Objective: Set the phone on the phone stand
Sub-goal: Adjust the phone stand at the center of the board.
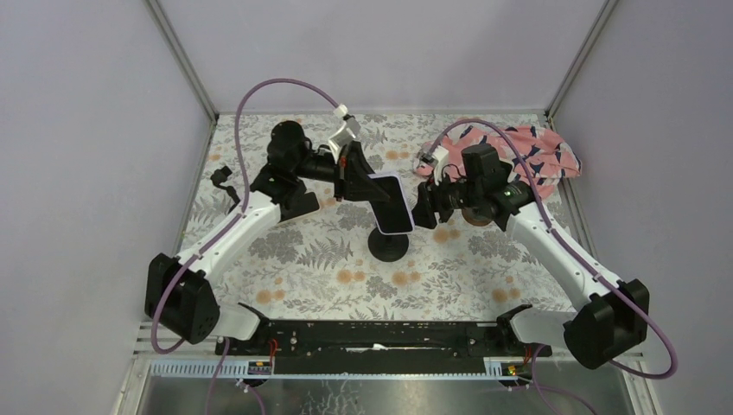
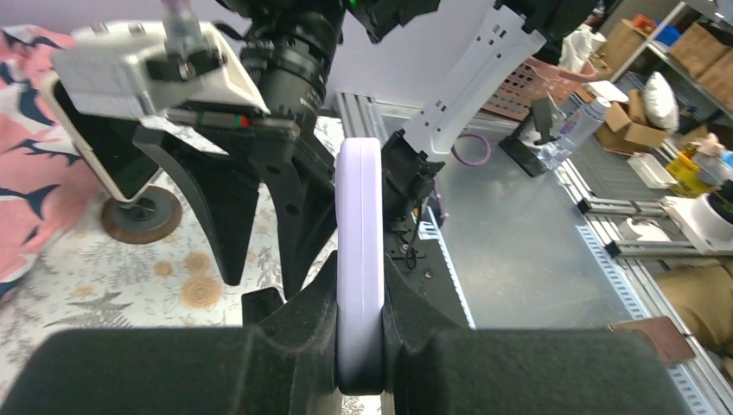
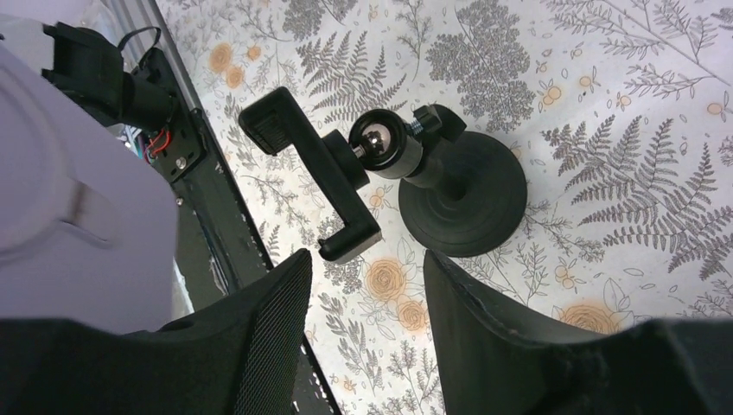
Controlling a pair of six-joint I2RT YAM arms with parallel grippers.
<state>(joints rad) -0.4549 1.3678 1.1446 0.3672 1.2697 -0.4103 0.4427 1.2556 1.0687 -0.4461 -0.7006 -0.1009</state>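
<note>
- Right now the phone (image 1: 391,203) is hanging tilted in the air over the middle of the desk (image 1: 302,259), just above the phone stand (image 1: 388,245) and apparently not resting on it.
- The left pincer (image 2: 360,346) is pinching the phone by its flat faces near one end. In the left wrist view the lavender case is sitting squarely between the pads.
- The stand's cradle (image 3: 320,186) is leaning over on its ball joint with its two hooked ends pointing sideways, while the round base (image 3: 471,207) is sitting flat on the desk.
- The right pincer (image 3: 367,346) is hovering spread and holding nothing, just beside the phone and above the stand.
- Judging from this, the step in hand is lining the phone up with the cradle.
- Doing it well is probably going to mean turning the phone to fit between the two hooks and lowering it slowly. The free right pincer could be steadying the cradle against swivelling.
- A pink cloth (image 1: 519,151) is lying well apart at the far right.
</note>
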